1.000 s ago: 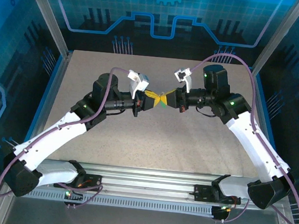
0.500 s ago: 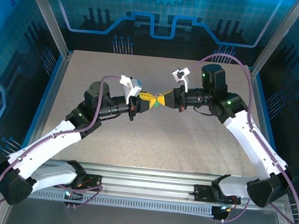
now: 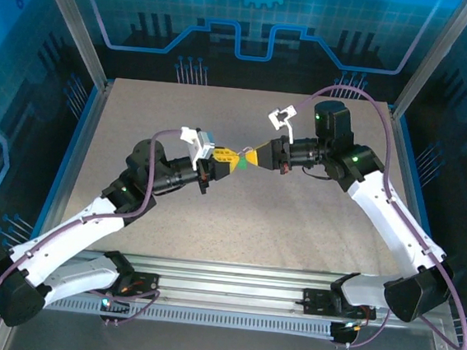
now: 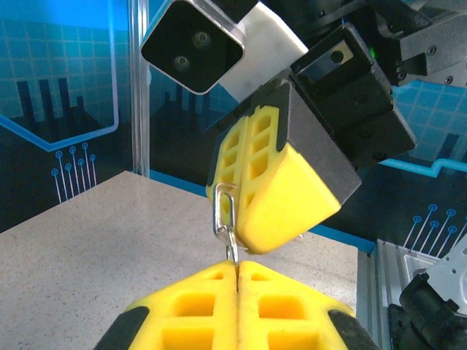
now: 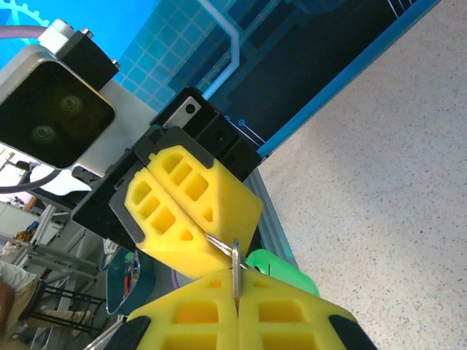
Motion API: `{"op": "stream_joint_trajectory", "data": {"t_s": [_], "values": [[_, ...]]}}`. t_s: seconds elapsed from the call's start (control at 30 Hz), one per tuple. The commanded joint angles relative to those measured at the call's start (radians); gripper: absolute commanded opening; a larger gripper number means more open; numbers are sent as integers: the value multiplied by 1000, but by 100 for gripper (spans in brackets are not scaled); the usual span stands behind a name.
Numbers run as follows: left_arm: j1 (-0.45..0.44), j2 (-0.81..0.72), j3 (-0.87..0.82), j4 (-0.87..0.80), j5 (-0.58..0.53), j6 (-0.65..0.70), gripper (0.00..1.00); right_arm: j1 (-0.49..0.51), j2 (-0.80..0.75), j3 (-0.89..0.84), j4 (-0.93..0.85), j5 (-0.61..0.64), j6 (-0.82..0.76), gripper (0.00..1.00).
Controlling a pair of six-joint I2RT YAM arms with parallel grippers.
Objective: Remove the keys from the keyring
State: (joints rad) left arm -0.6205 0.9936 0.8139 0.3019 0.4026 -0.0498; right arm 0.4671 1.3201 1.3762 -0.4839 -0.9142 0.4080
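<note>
Seen from above, the left gripper [image 3: 222,159] sits just left of the keyring [image 3: 241,159], held in the air over the middle of the table [image 3: 295,222]. Its yellow fingers are pressed together, pinching a thin strip of the keyring's metal in their seam; the left wrist camera shows this strip rising from the left gripper [image 4: 237,281] to a small silver loop of the keyring [image 4: 225,211].

The keyring is thin bright metal stretched between the two grippers. A green piece [image 5: 281,270] hangs just below it. Whether each gripper holds a key or the ring itself cannot be told.

Just right of the keyring, the right gripper [image 3: 256,156] faces the left one, fingertips nearly touching. In the right wrist view, the right gripper [image 5: 235,299] has its fingers pressed together on the keyring [image 5: 233,255], with the left gripper [image 5: 190,211] close above it.

The bare table surface surrounds the keyring on every side, and the table's edges lie well away from it.
</note>
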Motion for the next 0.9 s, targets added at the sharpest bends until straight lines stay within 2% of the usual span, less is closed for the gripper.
{"op": "stream_joint_trajectory", "data": {"t_s": [0.0, 0.03, 0.13, 0.33, 0.6, 0.87], "values": [[-13, -9, -51, 23, -4, -21, 6, -23, 4, 53, -10, 9, -21, 0], [-13, -7, -57, 24, -8, -21, 14, -21, 5, 54, -14, 11, -24, 0], [-12, -7, -59, 3, -30, -15, 27, -18, 7, 59, -26, 22, -38, 0], [-13, -39, -17, -65, -46, -2, 38, -9, 18, 84, -73, 41, -73, 0], [-12, -2, 118, -174, -5, -12, 48, 2, 21, 83, -70, 48, -80, 0], [-10, 61, 206, -222, 42, -28, 47, 9, 18, 83, -64, 49, -77, 0]]}}
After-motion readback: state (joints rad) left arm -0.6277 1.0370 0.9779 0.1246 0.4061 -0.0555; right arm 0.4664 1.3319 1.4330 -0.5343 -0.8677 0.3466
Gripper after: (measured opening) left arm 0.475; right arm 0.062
